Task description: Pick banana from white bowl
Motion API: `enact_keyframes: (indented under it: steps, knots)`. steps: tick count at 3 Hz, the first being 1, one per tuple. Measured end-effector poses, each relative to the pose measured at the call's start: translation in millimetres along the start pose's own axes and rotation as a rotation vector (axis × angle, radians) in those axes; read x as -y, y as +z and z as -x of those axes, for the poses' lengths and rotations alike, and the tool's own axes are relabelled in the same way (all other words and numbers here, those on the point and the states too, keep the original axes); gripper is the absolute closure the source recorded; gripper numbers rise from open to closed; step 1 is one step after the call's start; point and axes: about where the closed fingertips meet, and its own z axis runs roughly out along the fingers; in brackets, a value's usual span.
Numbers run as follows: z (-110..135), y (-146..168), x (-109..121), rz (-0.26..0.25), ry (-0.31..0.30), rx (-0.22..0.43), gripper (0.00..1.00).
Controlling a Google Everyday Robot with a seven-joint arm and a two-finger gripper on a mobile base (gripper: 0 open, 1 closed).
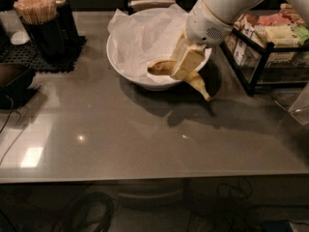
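The white bowl [117, 65], lined with crumpled white paper [145, 35], stands at the back middle of the grey table. The banana [199, 83] is yellow with brown patches. One end is over the bowl's inside and the other hangs past the bowl's front right rim. My gripper [181, 73] comes down from the upper right on a white arm. Its pale yellow fingers [187, 59] are shut on the banana's middle and hold it up, tilted, above the rim.
A black holder of wooden sticks [41, 23] stands at the back left on a black mat. A dark object [14, 83] sits at the left edge. A black wire rack of packets [268, 42] stands close to the right of the bowl.
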Motion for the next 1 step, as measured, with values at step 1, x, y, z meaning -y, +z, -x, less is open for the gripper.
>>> enact_keyframes:
  steps: [1]
  knots:
    - [-13.6,-7.7,-6.4,-0.036,0.065,0.088,1.00]
